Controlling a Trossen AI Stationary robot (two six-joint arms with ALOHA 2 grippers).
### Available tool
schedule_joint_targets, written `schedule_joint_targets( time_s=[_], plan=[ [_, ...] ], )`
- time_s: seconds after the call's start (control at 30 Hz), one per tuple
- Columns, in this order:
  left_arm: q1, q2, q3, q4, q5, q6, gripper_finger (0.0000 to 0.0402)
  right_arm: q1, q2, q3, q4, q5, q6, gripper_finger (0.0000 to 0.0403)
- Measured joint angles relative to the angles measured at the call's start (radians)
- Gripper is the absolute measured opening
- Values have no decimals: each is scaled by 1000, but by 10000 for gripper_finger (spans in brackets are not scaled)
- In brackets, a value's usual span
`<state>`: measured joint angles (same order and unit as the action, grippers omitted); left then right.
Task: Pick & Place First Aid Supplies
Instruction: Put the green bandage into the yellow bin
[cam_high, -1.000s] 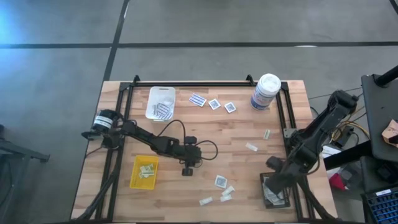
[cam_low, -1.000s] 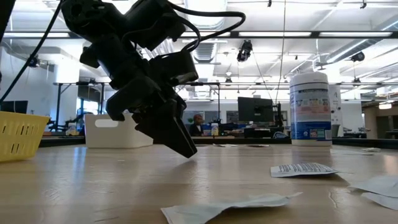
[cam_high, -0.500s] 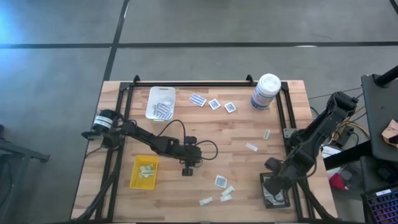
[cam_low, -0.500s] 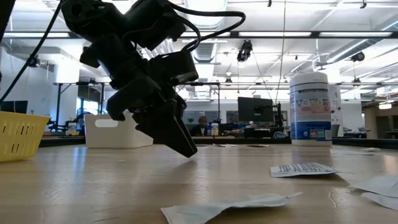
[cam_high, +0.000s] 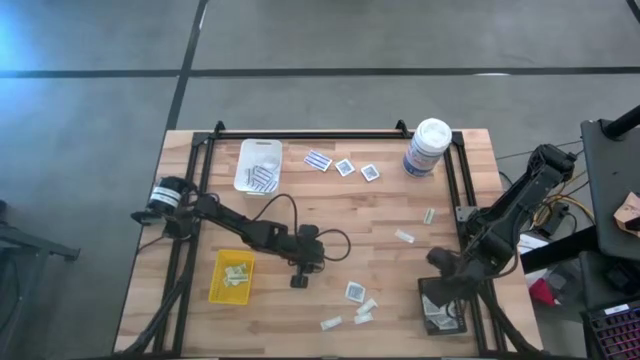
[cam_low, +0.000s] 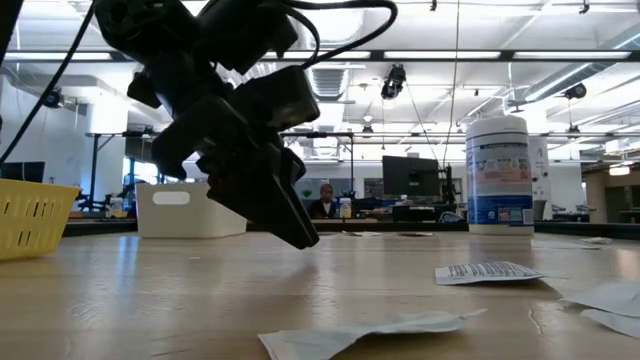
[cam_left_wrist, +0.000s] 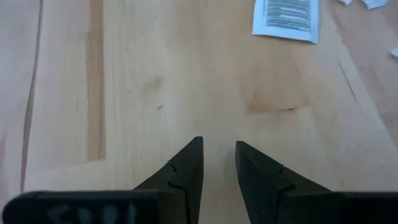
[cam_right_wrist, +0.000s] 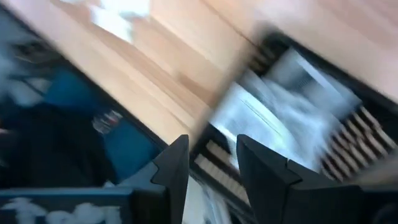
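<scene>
The butcher-block tabletop is carrying everything, and the black tray at its corner serves as the landmark here. The right hand is hovering just over that tray with its fingers parted and nothing between them, while white packets are lying inside the tray beneath it; judging by that, a drop is finishing, and the hand would do well to lift straight up so its fingers are not dragging the loose packets back over the rim. The left hand is hanging low over bare wood, well apart from the black tray toward the yellow tray, its fingers slightly parted and empty. Its likely next pick is the square packet with the dark centre, lying between it and the black tray; being flat paper, it probably needs a fingertip pressed low against the wood to catch an edge. Small pale strips are sitting just beside that packet and could be swept along. Farther from the black tray, the white tray, a striped packet and the white canister are standing clear of both arms.
</scene>
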<state>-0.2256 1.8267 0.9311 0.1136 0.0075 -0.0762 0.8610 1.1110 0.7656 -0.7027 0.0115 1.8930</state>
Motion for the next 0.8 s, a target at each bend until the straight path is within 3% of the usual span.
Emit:
schedule_joint_targets(
  time_s=[0.23, 0.3, 0.6, 0.8],
  plan=[
    [-5, -1, 2, -2, 2, 16, 101, -8, 34, 1, 280, 377, -291, 125],
    [-6, -6, 2, -13, 8, 16, 101, -22, 54, 1, 372, 435, -390, 122],
    [-7, -117, 2, -157, 9, 14, 101, -130, 232, 0, 692, 432, -791, 109],
    [-10, -206, 1, -299, 9, -33, 101, -183, 363, 49, 754, 429, -994, 98]
  ],
)
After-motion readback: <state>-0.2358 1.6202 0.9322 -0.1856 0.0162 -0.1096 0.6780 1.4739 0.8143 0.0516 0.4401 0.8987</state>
